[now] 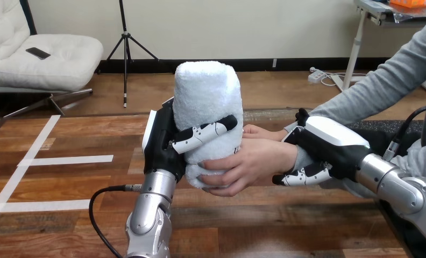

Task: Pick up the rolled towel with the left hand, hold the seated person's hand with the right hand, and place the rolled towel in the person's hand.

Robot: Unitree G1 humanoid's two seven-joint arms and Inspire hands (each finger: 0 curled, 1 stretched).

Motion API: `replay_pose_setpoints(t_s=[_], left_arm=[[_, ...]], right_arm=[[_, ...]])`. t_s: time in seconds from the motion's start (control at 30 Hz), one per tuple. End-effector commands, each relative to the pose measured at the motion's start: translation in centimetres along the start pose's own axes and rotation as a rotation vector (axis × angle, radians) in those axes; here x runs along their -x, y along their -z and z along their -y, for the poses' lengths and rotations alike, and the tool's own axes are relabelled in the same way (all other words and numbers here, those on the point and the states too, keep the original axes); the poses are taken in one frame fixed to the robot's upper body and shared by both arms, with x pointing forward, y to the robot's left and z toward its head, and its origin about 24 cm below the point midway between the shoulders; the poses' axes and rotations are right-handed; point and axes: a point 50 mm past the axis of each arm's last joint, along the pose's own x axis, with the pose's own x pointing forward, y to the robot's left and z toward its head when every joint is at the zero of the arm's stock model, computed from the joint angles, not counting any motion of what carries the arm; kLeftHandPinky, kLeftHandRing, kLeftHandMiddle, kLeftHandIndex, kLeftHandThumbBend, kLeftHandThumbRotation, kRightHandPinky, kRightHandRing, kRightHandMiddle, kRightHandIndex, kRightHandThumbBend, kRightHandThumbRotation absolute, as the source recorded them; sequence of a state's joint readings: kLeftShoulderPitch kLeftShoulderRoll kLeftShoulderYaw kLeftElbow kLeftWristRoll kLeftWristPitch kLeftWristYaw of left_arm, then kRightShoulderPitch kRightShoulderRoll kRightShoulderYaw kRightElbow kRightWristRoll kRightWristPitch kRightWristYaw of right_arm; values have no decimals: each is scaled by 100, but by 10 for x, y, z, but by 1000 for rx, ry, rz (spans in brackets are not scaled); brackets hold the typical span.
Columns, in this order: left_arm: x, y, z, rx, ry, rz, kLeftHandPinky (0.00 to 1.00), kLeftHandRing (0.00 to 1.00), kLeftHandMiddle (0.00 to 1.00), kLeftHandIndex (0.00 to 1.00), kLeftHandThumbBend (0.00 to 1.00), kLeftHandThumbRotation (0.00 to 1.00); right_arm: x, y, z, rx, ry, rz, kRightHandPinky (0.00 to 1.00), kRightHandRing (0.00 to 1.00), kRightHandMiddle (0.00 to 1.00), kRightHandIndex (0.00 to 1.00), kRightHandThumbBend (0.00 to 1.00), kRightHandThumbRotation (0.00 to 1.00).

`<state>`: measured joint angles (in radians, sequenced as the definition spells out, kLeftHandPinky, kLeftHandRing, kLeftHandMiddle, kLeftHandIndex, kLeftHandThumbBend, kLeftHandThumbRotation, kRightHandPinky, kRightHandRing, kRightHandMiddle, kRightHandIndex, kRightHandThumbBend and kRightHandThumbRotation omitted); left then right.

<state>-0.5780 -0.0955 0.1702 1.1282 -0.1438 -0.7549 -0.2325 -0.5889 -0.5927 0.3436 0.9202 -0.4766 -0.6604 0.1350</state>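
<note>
Rolled towel upright, gripped in left hand | thumb curled across towel's front | person's hand clasps towel's lower part from right | right hand right of towel, fingers curled round person's wrist

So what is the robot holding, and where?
The left hand grips the rolled towel round its lower middle; the person's hand cups its bottom. The right hand curls round the person's wrist.

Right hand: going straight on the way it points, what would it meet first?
Likely the person's hand, just ahead of the right hand toward the view's left, wrapped round the rolled towel the left hand holds; depth unclear.
</note>
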Motion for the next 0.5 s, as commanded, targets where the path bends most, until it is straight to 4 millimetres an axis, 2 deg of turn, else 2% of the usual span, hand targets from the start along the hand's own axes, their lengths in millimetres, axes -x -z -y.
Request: replay_pose_setpoints(t_s=[0.0, 0.27, 0.37, 0.4, 0.47], left_arm=[[-9, -9, 27, -14, 122, 57, 31, 35, 40, 41, 70, 0], [-8, -8, 25, 20, 123, 50, 31, 35, 40, 41, 70, 0], [-8, -7, 24, 39, 137, 35, 33, 38, 43, 44, 73, 0], [-8, -6, 24, 45, 143, 29, 35, 42, 49, 50, 77, 3], [-8, -5, 23, 50, 156, 18, 36, 44, 52, 53, 80, 5]], right_arm=[[-22, -36, 38, 11, 152, 161, 16, 19, 25, 26, 50, 30], [-22, -35, 36, 8, 147, 156, 16, 19, 25, 26, 51, 32], [-22, -35, 35, 6, 147, 156, 16, 19, 25, 26, 51, 33], [-22, -35, 35, 6, 147, 156, 16, 19, 25, 26, 51, 33], [-22, -34, 35, 5, 146, 155, 16, 19, 25, 26, 51, 33]])
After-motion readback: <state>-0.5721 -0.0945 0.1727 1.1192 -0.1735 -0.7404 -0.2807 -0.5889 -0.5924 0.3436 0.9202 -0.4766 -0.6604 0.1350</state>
